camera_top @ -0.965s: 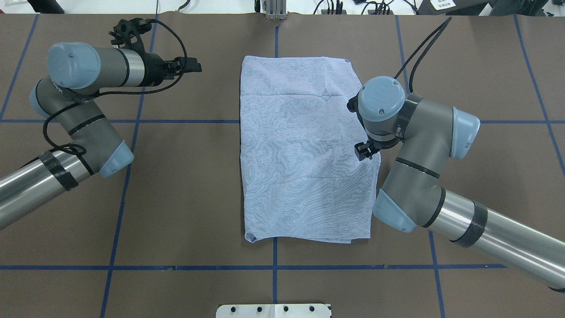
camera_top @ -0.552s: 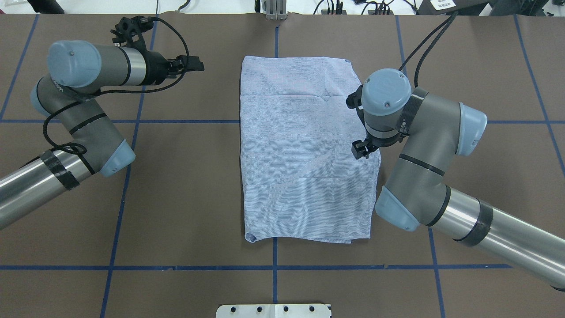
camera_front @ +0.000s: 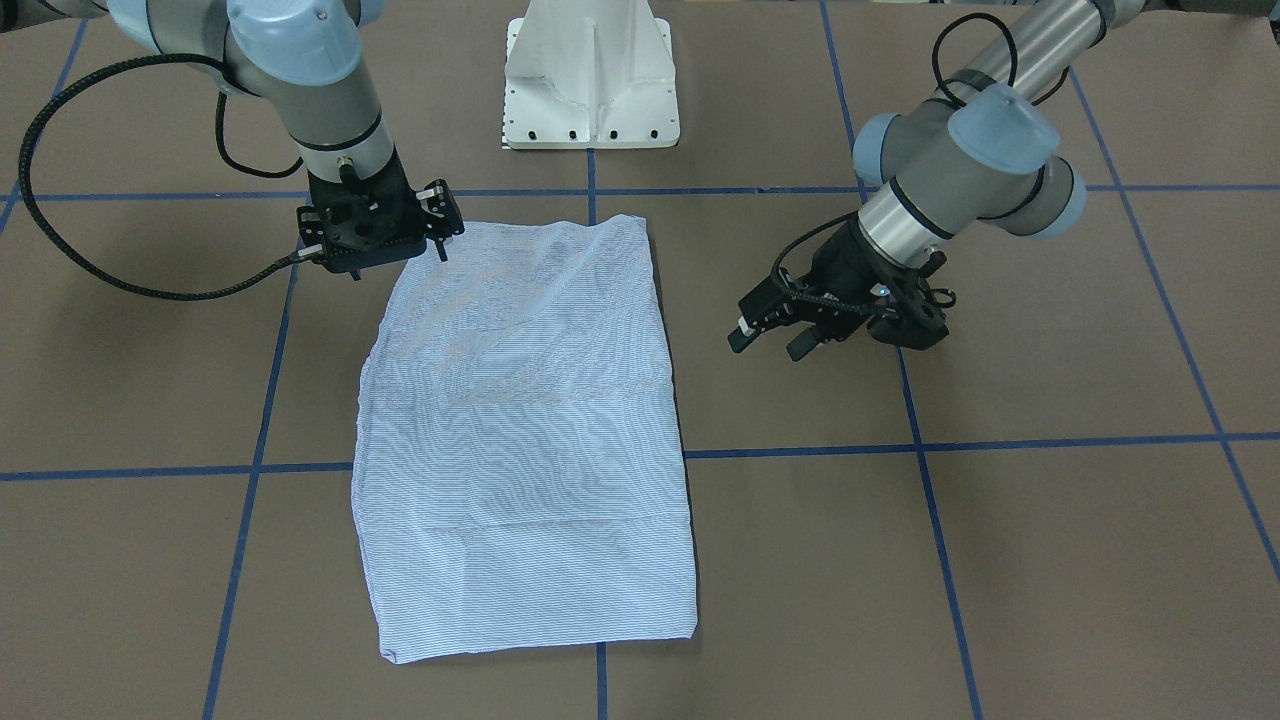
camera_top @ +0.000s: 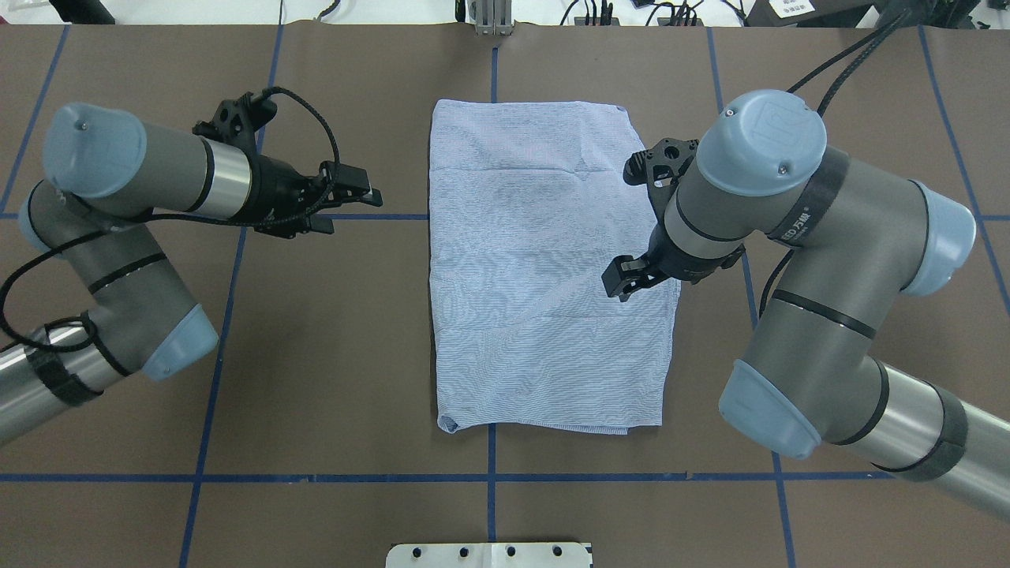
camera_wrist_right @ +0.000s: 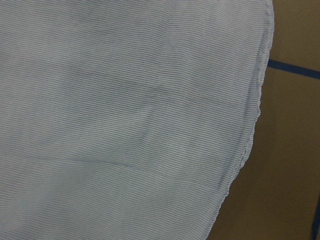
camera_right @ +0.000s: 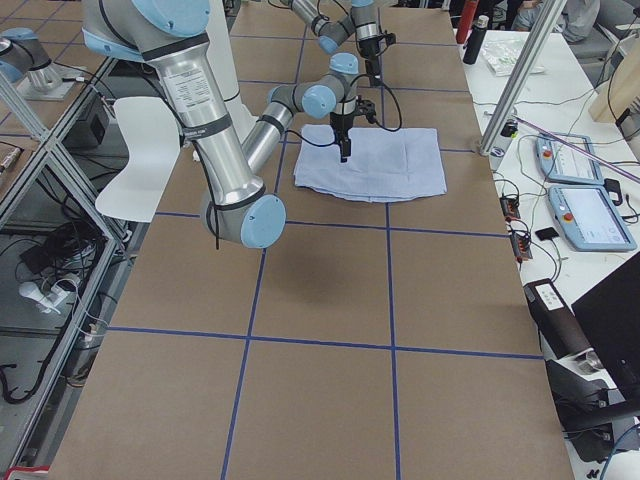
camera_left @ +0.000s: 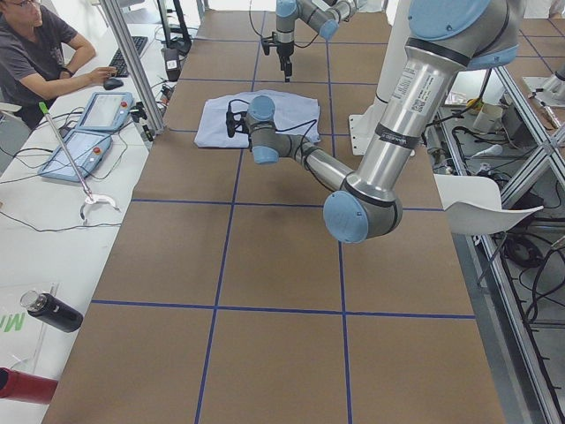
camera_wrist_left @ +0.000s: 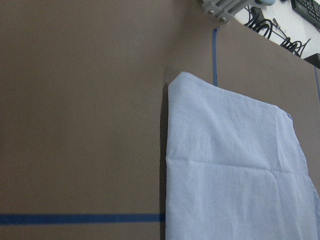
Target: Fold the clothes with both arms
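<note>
Blue-striped shirt (camera_top: 544, 268) folded flat mid-table (camera_top: 331, 355). Right claw (camera_top: 623, 282) hanging over its right edge, fingers spread apart, pinching nothing. Farther off, left claw (camera_top: 347, 201) spread wide, clear of the cloth.

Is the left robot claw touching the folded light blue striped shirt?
Apart. In the overhead view, bare brown table shows between the left gripper and the shirt.
</note>
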{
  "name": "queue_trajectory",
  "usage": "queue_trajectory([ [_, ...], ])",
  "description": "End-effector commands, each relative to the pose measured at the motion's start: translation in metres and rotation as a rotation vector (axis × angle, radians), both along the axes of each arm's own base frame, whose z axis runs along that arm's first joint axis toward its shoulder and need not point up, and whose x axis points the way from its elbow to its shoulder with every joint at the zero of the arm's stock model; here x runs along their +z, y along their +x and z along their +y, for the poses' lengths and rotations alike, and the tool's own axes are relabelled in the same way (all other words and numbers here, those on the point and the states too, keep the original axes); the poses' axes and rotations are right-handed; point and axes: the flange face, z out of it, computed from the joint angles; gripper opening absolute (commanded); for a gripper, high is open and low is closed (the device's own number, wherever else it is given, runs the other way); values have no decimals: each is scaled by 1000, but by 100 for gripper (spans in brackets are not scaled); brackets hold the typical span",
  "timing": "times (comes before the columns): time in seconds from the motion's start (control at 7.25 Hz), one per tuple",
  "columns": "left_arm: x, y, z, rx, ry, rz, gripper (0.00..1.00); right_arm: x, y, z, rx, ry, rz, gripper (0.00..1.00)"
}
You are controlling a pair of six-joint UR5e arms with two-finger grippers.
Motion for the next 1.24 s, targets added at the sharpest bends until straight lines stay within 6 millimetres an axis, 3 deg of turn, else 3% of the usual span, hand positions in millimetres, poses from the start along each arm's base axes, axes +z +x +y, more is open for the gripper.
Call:
queue_trajectory([
  [0.0,-25,32,81,48,-168,10,100,3,7,15,69,-43,-144,100],
  [0.14,-29,69,120,31,-207,15,100,22,8,27,103,-66,-250,100],
  [0.41,-30,115,172,61,-255,1,99,25,11,36,91,-123,-306,100],
  [0.69,-36,162,169,26,-270,-92,92,20,8,37,107,-152,-313,100],
  [0.83,-30,174,165,-2,-265,-111,88,21,8,37,112,-160,-311,100],
  [1.1,-26,174,164,-7,-265,-120,75,21,8,36,113,-161,-310,100],
])
